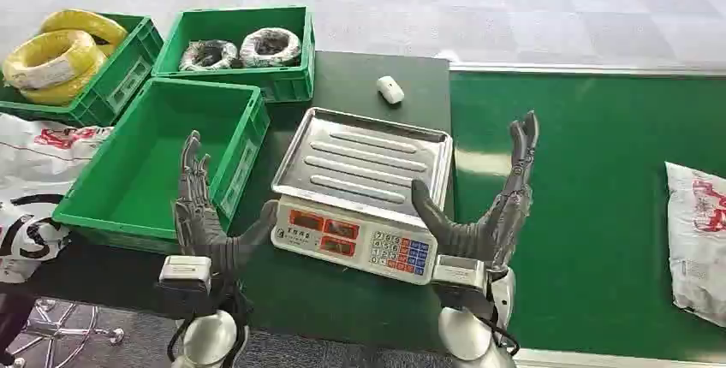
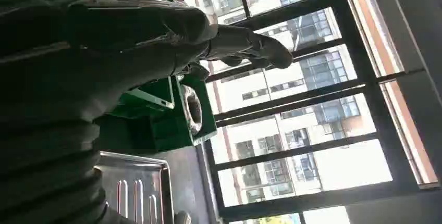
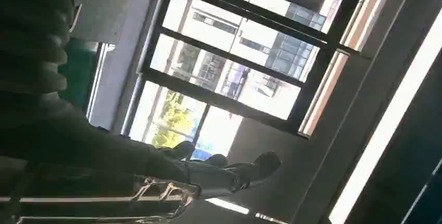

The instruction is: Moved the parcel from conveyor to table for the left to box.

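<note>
1. Nearest the head camera, both hands are raised with palms facing each other, fingers straight and spread, thumbs out toward the scale; the left hand (image 1: pixel 204 218) and the right hand (image 1: pixel 492 210) each hold nothing.
2. Between them a weighing scale (image 1: pixel 360 192) sits on the dark table (image 1: pixel 342 291), with a ribbed steel pan on top and, on its front panel, red display windows and a keypad with blue and red keys. A small label sits beside the displays, but its writing is too small to read.
3. Beside the left hand, an empty green crate (image 1: pixel 137 171) stands on the table, its near corner just next to the scale.
4. At the far left edge lies a white plastic bag (image 1: pixel 34 180) with red and black printing; the letters cannot be made out.
5. On the green conveyor (image 1: pixel 591 214), well to the right of the right hand, rests the parcel (image 1: pixel 698 240), a white plastic mailer with a red mark that may be a logo, cut off by the frame edge.
6. Behind the scale a small white object (image 1: pixel 390 89) lies on the table.
7. Farther back, a second green crate (image 1: pixel 244 47) holds two coils of dark wire wrapped in clear film, and a third green crate (image 1: pixel 94 77) holds yellow wire coils (image 1: pixel 56 60).
</note>
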### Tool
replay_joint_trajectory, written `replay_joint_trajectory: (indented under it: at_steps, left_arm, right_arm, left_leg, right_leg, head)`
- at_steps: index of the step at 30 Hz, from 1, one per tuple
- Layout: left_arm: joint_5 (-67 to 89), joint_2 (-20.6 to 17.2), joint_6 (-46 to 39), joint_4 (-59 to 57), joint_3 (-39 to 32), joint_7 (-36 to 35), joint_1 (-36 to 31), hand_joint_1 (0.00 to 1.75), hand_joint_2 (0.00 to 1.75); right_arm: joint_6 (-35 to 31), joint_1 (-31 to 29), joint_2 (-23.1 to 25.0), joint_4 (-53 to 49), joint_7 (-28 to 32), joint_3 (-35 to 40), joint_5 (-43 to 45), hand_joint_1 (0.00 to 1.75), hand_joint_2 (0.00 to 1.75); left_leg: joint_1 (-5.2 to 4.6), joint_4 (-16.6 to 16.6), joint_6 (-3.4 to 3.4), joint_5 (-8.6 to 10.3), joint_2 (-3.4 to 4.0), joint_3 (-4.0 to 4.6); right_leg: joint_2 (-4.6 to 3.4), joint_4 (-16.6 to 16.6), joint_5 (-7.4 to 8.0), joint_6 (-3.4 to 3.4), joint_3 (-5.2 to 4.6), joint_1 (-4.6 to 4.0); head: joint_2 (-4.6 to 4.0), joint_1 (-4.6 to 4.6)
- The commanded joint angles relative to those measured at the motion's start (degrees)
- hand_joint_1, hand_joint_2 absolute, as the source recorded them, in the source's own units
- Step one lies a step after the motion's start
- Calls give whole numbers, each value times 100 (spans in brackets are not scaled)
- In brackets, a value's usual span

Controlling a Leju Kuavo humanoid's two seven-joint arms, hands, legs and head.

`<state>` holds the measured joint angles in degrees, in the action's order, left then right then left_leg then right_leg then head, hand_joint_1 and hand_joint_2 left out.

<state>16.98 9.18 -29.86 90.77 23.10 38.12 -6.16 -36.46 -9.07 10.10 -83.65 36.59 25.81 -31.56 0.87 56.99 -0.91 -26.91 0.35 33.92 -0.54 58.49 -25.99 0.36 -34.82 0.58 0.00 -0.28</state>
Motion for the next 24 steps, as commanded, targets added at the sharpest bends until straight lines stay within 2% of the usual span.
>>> replay_joint_trajectory:
  at_steps: [1,3,4,6,7,11,12,14,15,17,20,24]
  left_arm:
    - [21,-91,13,-232,12,-34,-80,0,175]
    - [24,-93,31,-243,20,-56,-95,0,175]
    - [20,-93,44,-250,22,-65,-105,0,175]
    - [9,-92,76,-259,-5,-86,-121,0,175]
    - [7,-94,88,-235,-28,-84,-100,0,175]
    - [18,-101,196,-46,-197,-53,16,0,175]
    - [28,-109,237,-8,-250,-37,56,0,175]
    - [33,-140,282,6,-293,13,115,0,175]
    - [33,-159,294,-3,-300,39,131,0,175]
    - [24,-174,326,-32,-301,83,111,0,175]
    - [18,-188,331,-61,-290,90,60,0,175]
    - [12,-275,268,-145,-247,103,-30,0,175]
  right_arm:
    - [-100,-176,-107,343,-34,-6,-31,0,175]
    - [-354,-258,-113,486,-250,-42,-495,0,175]
    - [-354,-288,-54,538,-479,-281,-1127,0,175]
    - [-354,-442,234,746,-1120,-1169,-3236,0,175]
    - [-354,-557,262,823,-1374,-1454,-3853,0,175]
    - [-354,-1338,-304,1695,-2352,-2014,-5011,0,175]
    - [-354,-1586,-573,2040,-2661,-2116,-5380,0,175]
    - [-354,-1919,-972,2556,-2713,-2207,-5297,0,175]
    - [-354,-2133,-1198,2965,-3044,-2210,-5723,0,175]
    - [-354,-2491,-1613,3582,-3154,-2248,-5694,0,175]
    - [-354,-2572,-1822,3758,-3123,-2350,-5625,0,175]
    - [-354,-2878,-2261,4321,-3433,-2573,-5708,0,175]
  left_leg:
    - [0,-12,6,0,-5,-22]
    - [-1,-5,3,0,0,-10]
    - [-1,-10,5,0,-3,-19]
    - [-2,-6,4,1,-3,-11]
    - [-1,-8,5,1,-4,-15]
    - [-1,-7,8,5,-3,-15]
    - [-1,-11,10,7,-4,-20]
    - [-2,-8,10,5,-3,-17]
    - [-2,-15,15,10,-5,-24]
    - [-7,-6,12,5,-3,-20]
    - [-12,1,12,5,-22,-13]
    - [-14,5,8,3,-31,-7]
  right_leg:
    - [7,-14,-1,-2,25,-1]
    - [1,-6,0,-1,10,0]
    - [4,-12,0,-1,20,0]
    - [4,-6,0,-1,12,1]
    - [6,-9,0,-1,17,0]
    - [5,-12,6,2,19,0]
    - [7,-18,8,2,25,0]
    - [3,-15,7,3,22,1]
    - [6,-28,14,6,34,0]
    - [3,-17,8,6,28,6]
    - [21,-11,5,8,25,14]
    - [27,-6,3,5,17,17]
  head:
    - [0,0]
    - [0,0]
    - [0,0]
    - [0,0]
    - [0,0]
    - [0,-2]
    - [0,-2]
    - [0,0]
    - [0,0]
    - [0,0]
    - [0,0]
    - [0,0]
